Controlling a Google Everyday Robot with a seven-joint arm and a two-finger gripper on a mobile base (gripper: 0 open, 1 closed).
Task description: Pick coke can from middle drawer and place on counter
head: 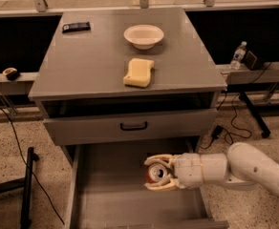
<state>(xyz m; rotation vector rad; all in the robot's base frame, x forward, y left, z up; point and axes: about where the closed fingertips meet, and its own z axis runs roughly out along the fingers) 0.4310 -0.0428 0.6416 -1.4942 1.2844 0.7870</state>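
The coke can, red-orange with a silver top, is upright between the two cream fingers of my gripper, its top facing up. The gripper is shut on it and holds it above the floor of the open middle drawer, a wide grey metal drawer pulled out at the bottom of the cabinet. My white arm comes in from the lower right. The counter, the grey cabinet top, lies well above and behind the gripper.
On the counter stand a white bowl, a yellow sponge and a black remote. A grey drawer front with a black handle overhangs the open drawer. A water bottle stands on a ledge at right.
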